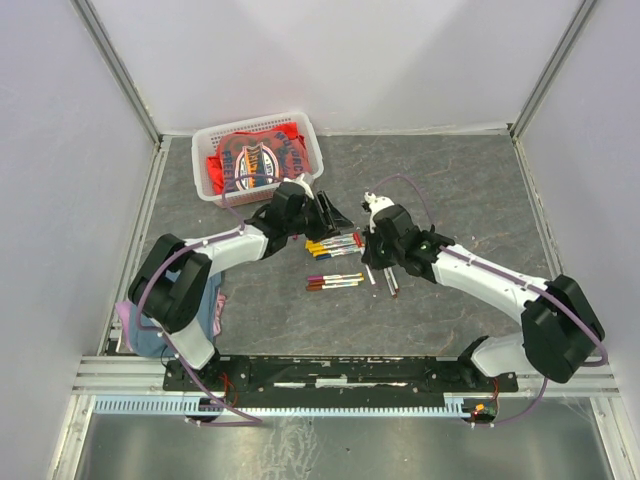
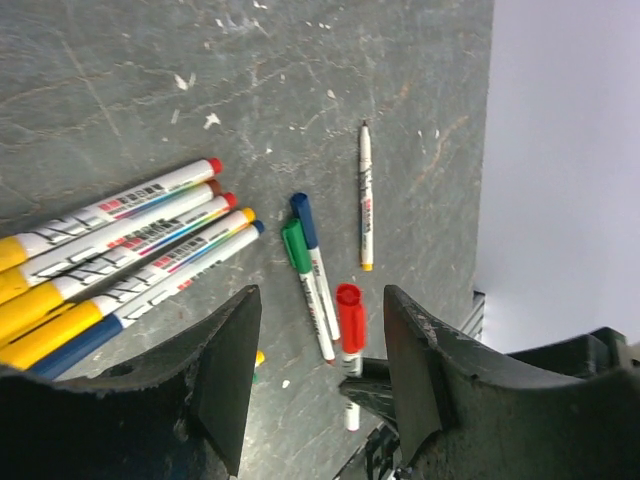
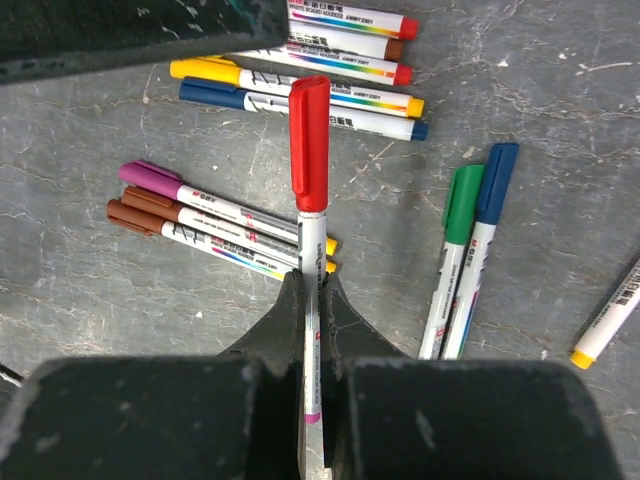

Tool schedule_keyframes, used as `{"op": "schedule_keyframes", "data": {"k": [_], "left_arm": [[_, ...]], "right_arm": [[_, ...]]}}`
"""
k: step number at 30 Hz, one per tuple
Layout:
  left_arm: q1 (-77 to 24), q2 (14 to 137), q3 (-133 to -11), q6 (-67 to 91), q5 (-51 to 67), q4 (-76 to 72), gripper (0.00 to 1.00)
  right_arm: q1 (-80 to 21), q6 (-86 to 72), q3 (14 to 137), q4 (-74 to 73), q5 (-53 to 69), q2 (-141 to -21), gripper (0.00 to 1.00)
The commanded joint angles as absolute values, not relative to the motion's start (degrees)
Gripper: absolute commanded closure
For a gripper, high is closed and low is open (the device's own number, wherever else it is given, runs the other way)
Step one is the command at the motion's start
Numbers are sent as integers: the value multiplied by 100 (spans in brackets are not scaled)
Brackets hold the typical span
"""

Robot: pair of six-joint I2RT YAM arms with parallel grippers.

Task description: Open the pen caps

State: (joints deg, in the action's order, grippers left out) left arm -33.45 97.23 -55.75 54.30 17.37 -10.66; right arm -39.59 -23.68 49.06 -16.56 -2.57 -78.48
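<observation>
Red cap (image 3: 309, 140): seated on the end of a white-barrelled pen, pointing away from the right wrist camera.
Right hand (image 3: 310, 300): fingers pressed together on that pen's barrel below the cap, holding it over the other pens.
Green cap (image 3: 463, 200) and blue cap (image 3: 497, 180): side by side, each on a pen lying on the worktop (image 1: 450, 180) just right of the held pen.
Purple cap (image 3: 150, 178) and brown caps (image 3: 135, 215): on three pens lying together to the held pen's left.
Five-pen row (image 2: 140, 250): lying close together farther off; the caps that show are yellow, with one dark blue.
Left hand (image 2: 322, 340): fingers spread apart above the worktop beside the five-pen row; its wrist view shows the red cap between them.
Bare pen (image 2: 365, 195): thin tip exposed, lying alone beyond the green and blue pair.
Basket (image 1: 203, 140): white, at the far left, with a red cloth (image 1: 255, 160) bearing a printed logo inside.
</observation>
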Motion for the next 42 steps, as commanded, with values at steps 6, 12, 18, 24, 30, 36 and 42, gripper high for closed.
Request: {"op": "schedule_keyframes", "data": {"k": [6,12,18,24,30,36,42], "left_arm": [[-3496,9788,-5526,5771,2051,-1617,41],[-3560,9872,-5511,5756,2088,-1617,41],[-3613,9884,-5516,5762,2108,-1630,45],[-3615,9894,-5468,5784,2189,-1763,61],[-3625,9947,-5391,5856,2305,-1961,83],[-3627,9896,-5300,5870,2427,-2247,97],[-3621,9900,-5122,6031,2752,-2953,97]], "right_arm": [[-4189,-2493,5289,-1306,-274,-8072,99],[-4244,-2488,5381,-1301,-351,-8107,99],[-4272,-2492,5448,-1267,-386,-8217,99],[-4280,-2520,5467,-1224,-501,-8237,99],[-4280,-2553,5475,-1233,-591,-8210,99],[-4281,-2626,5395,-1151,-589,-8164,97],[-4280,-2701,5155,-931,-582,-8025,67]]}}
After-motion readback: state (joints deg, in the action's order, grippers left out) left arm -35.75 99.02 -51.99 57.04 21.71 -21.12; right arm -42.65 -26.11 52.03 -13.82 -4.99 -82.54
